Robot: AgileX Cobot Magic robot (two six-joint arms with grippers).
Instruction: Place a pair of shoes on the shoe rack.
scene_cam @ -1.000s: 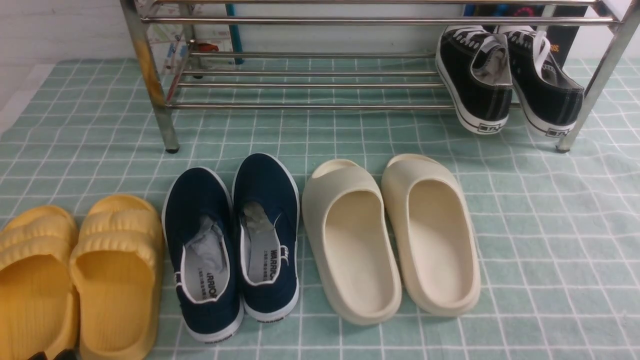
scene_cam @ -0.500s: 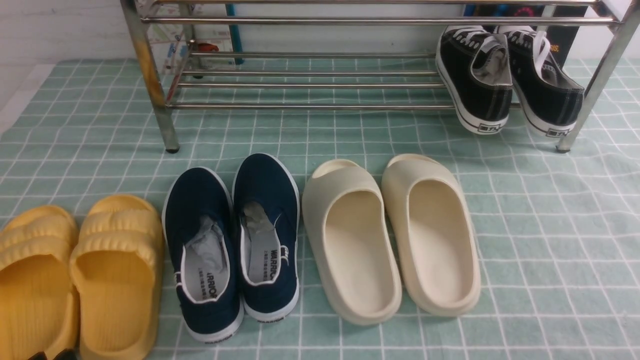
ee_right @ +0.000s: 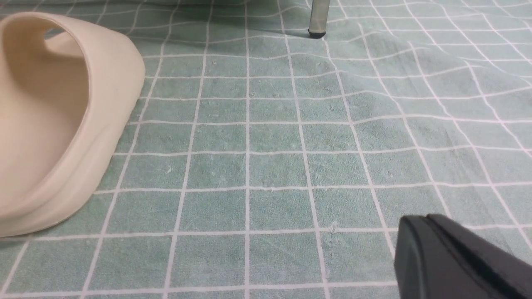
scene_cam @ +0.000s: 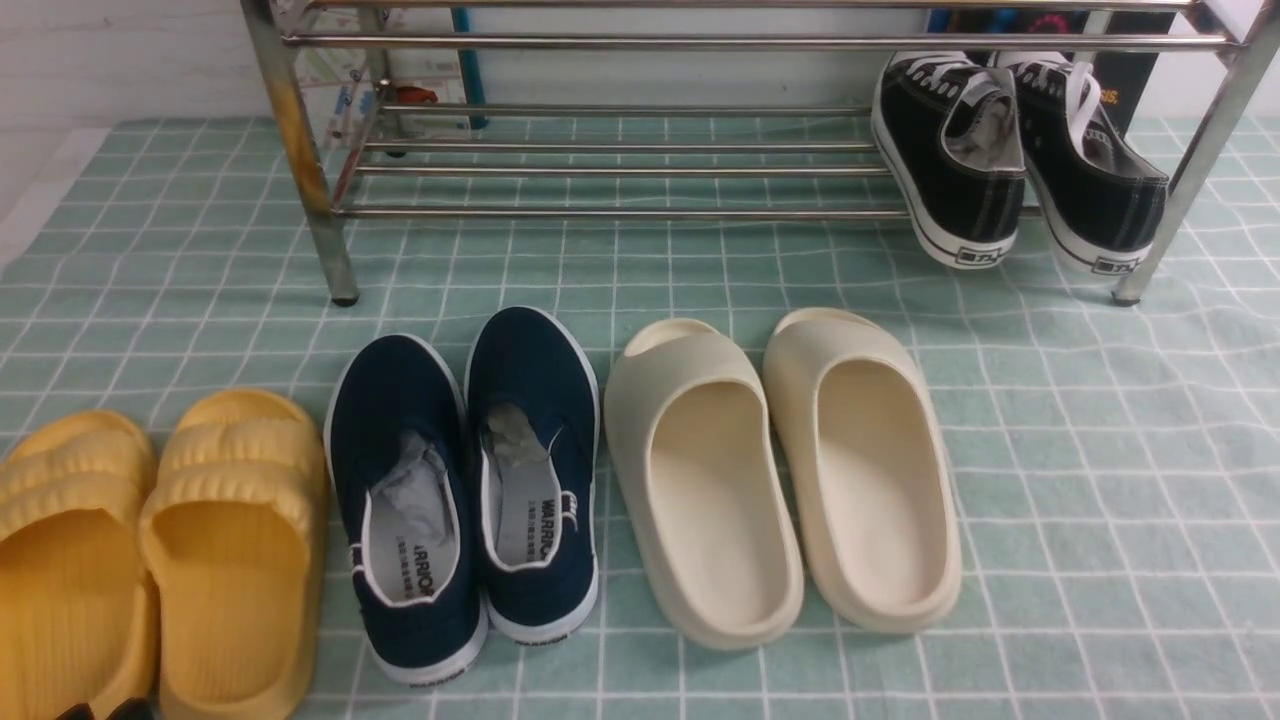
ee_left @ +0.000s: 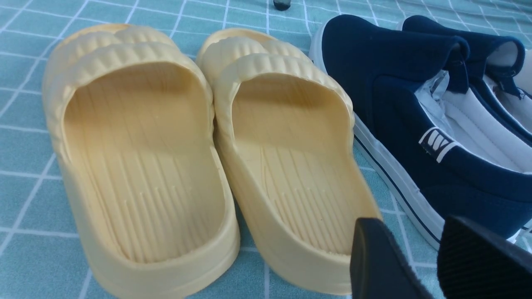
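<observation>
The two black canvas sneakers, one (scene_cam: 950,160) beside the other (scene_cam: 1095,170), rest on the lower bars of the steel shoe rack (scene_cam: 620,212) at its right end, toes to the back, heels hanging over the front bar. My left gripper (ee_left: 415,234) is open and empty, low over the cloth between a yellow slide and a navy slip-on. Its tips barely show at the bottom left of the front view (scene_cam: 100,711). My right gripper (ee_right: 419,234) is shut and empty, low over bare cloth to the right of the cream slides. A rack leg (ee_right: 318,16) stands far ahead of it.
Three pairs stand in a row on the green checked cloth (scene_cam: 1100,450) before the rack: yellow slides (scene_cam: 160,560), navy slip-ons (scene_cam: 470,480), cream slides (scene_cam: 780,470). The rack's lower shelf is bare left of the sneakers. A wall and boxes lie behind the rack.
</observation>
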